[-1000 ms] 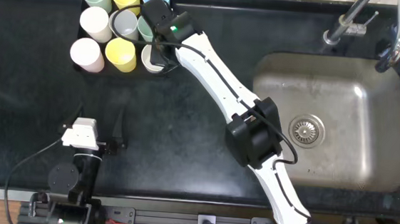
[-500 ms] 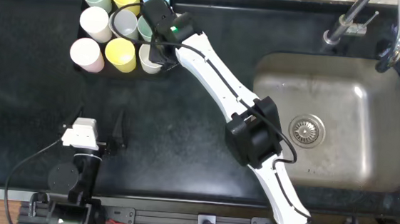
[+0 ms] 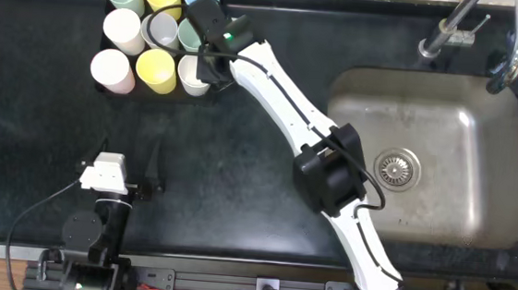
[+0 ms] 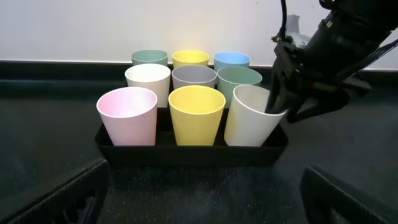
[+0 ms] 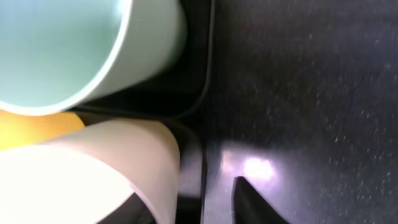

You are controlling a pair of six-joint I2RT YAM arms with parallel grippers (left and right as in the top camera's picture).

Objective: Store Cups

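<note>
A black tray point(image 3: 152, 92) point(image 4: 186, 152) at the back left of the counter holds a three-by-three block of cups. The white cup point(image 3: 191, 73) point(image 4: 252, 117) point(image 5: 93, 180) in the front right slot leans outward. My right gripper point(image 3: 204, 59) point(image 4: 281, 94) is opening at this cup's rim, and one finger point(image 5: 249, 199) shows outside the cup wall. Beside it stand a yellow cup point(image 4: 196, 115) and a pink cup point(image 4: 127, 116), with a green cup point(image 5: 74, 50) behind. My left gripper point(image 3: 128, 156) point(image 4: 208, 202) hangs open low over the counter, well in front of the tray.
A steel sink point(image 3: 425, 153) with a faucet point(image 3: 449, 30) takes up the right side. The dark counter point(image 3: 218, 188) lies bare between the tray and the arm bases. A white wall point(image 4: 93, 25) rises just behind the tray.
My right gripper has shifted slightly to the right, and the white cup has settled a little to the left in its slot. The left arm has not moved.
</note>
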